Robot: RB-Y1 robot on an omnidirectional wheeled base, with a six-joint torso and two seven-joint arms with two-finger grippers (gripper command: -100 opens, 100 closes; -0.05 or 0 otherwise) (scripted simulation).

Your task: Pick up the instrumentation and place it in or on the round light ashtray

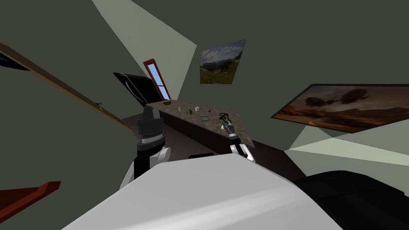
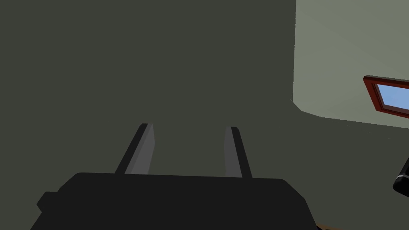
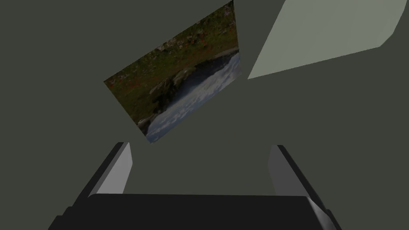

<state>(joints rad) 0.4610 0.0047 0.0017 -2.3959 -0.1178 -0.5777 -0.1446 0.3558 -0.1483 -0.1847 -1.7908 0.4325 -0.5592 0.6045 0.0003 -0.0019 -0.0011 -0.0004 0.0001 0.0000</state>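
Dark instrumentation point(image 1: 223, 115) lay on the tabletop point(image 1: 239, 124), round light ashtray point(image 1: 205, 118) at its nine o'clock; right hand point(image 3: 199, 147), spread wide and empty, probably needed tipping down onto it; left hand point(image 2: 187, 127) open.

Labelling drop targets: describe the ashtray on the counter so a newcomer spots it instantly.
Find the long brown speckled counter below the landscape picture on the wall. Near the end closest to the right pincer, beside a black wiry object, lies the ashtray. It is the only flat, pale ring; its neighbours are small white or dark lumps.
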